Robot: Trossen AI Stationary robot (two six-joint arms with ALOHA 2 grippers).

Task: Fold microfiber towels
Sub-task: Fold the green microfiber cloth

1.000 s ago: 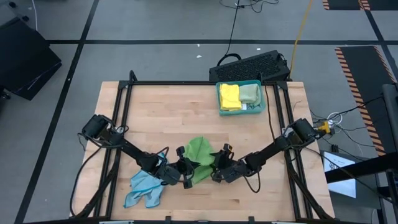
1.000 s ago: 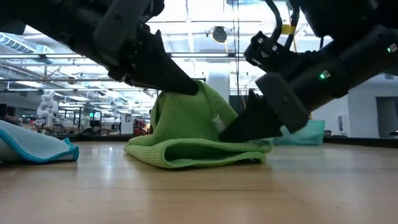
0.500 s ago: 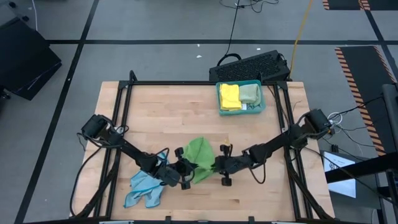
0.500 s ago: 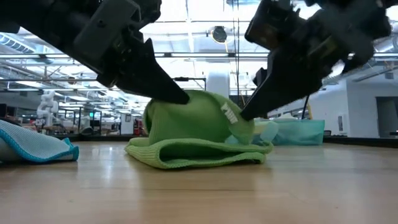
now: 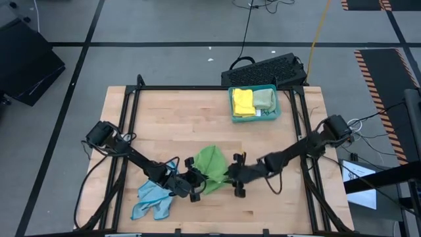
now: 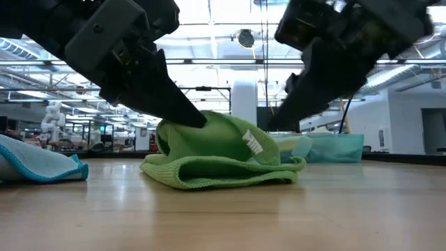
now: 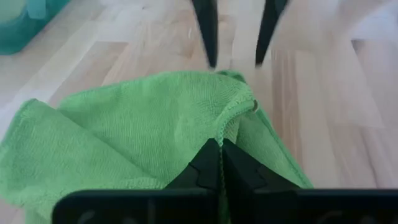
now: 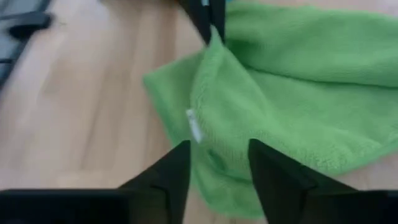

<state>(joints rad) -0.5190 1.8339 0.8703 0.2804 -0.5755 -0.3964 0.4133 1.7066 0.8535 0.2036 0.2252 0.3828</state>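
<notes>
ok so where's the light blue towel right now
In the high view the light blue towel lies crumpled near the table's front edge on the left side, just left of the left end effector and the bright green towel.

The left arm reaches in from the left edge of the high view toward lower centre, its left gripper (image 5: 195,182) low at the table with both dark fingers (image 7: 214,163) pressed together. The right arm stretches in from the right edge, its right gripper (image 5: 235,179) near centre, fingers (image 8: 177,169) parted with a gap between them.
</notes>
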